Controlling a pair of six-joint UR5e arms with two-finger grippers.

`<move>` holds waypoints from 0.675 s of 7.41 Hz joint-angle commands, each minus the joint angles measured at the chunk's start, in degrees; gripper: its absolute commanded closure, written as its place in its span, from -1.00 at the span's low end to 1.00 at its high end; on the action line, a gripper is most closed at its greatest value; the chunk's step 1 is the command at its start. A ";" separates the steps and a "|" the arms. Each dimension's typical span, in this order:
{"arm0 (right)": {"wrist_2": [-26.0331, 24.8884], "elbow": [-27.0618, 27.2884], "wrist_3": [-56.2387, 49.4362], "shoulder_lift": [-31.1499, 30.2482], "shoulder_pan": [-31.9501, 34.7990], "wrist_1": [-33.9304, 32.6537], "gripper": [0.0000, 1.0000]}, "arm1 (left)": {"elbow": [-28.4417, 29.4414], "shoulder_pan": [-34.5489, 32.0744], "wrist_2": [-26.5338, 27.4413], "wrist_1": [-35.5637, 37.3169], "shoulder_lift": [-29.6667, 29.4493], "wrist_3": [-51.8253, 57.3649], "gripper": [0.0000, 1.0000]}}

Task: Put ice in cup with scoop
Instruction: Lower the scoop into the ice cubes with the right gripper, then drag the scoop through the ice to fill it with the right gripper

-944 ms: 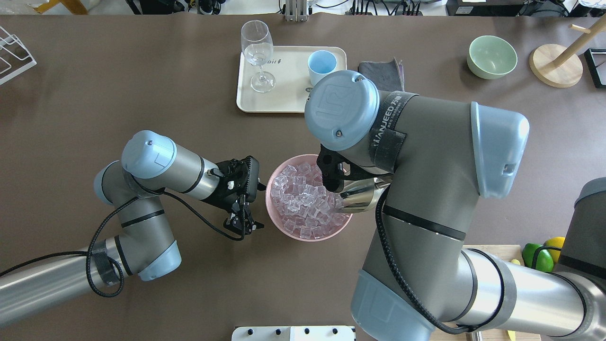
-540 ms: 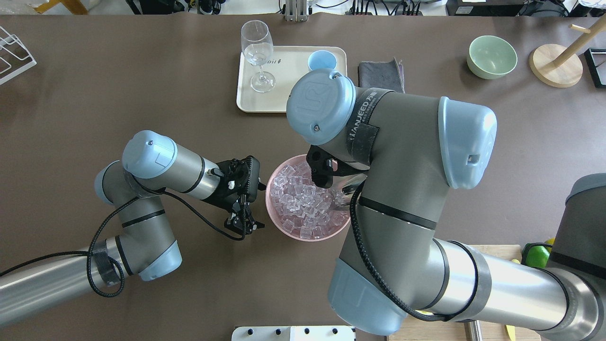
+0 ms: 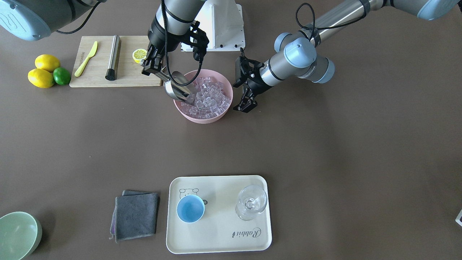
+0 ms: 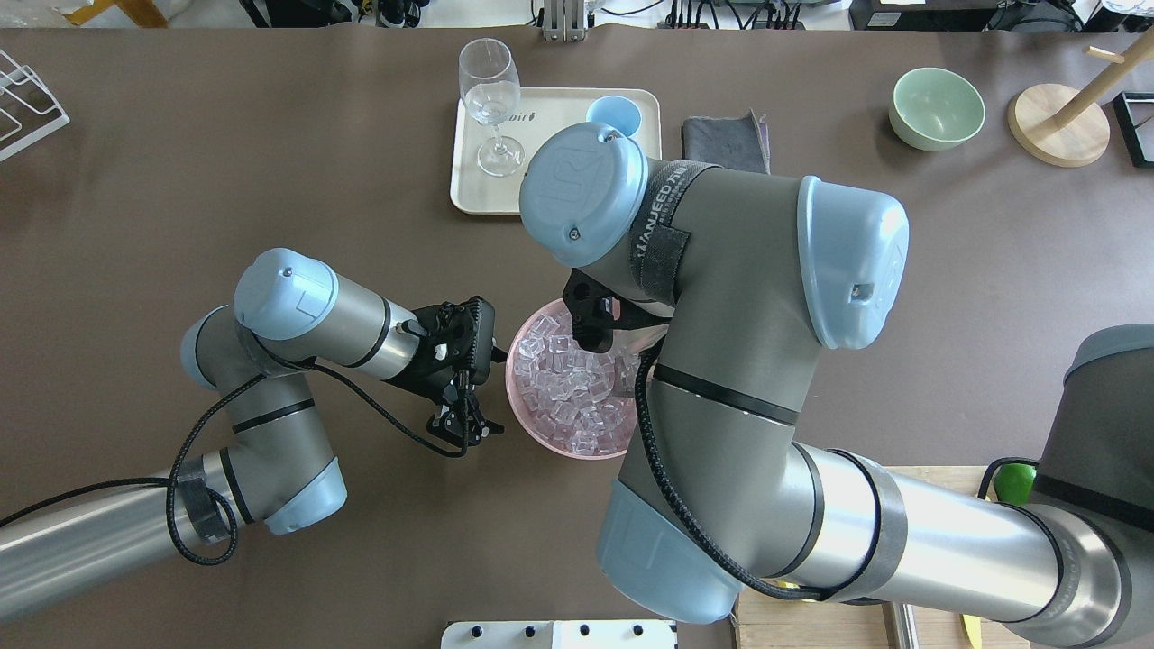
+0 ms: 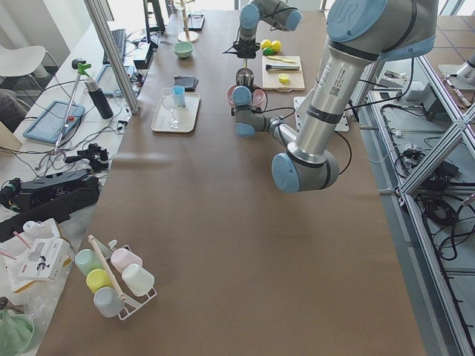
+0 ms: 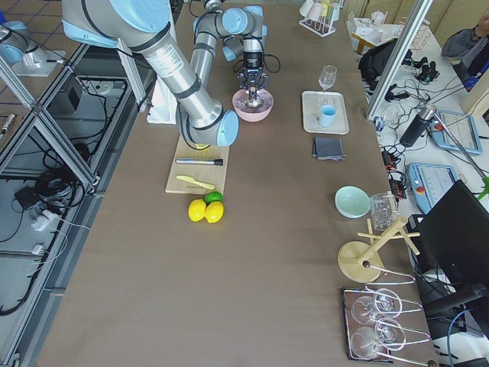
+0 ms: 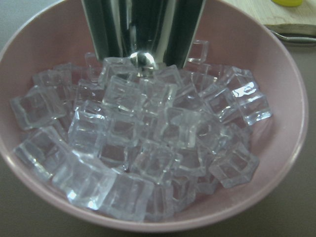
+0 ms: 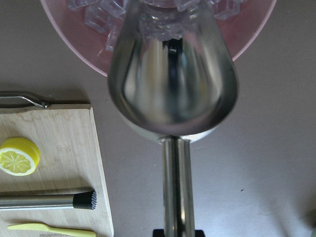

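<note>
The steel scoop (image 3: 177, 88) is tilted, mouth down, into the ice (image 3: 207, 99) at the edge of a pink bowl (image 3: 202, 117). My right gripper (image 3: 153, 66) is shut on the scoop's rod handle. The right wrist view shows the scoop's trough (image 8: 173, 84) empty, its lip among the cubes. In the overhead view my right arm hides the scoop. My left gripper (image 3: 242, 107) hangs beside the bowl, open and empty, close to the table. The light-blue cup (image 3: 190, 208) stands empty on a cream tray (image 3: 216, 234), far from the bowl.
A clear stemmed glass (image 3: 251, 202) stands on the tray by the cup. A grey cloth (image 3: 136, 215) and a green bowl (image 3: 18, 234) lie nearby. A cutting board (image 3: 126, 77) with a steel cylinder (image 3: 112, 57), a yellow knife and a lemon slice lies beside the pink bowl.
My right arm has swung left over the bowl and pushed the scoop further into the ice; the scoop is now hidden under the arm in the overhead view. The left arm has not moved.
</note>
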 commanded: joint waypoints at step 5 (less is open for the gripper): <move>1.08 3.76 -0.26 -6.78 -0.06 10.73 1.00 | 0.33 0.00 0.02 0.00 -0.08 0.00 -0.97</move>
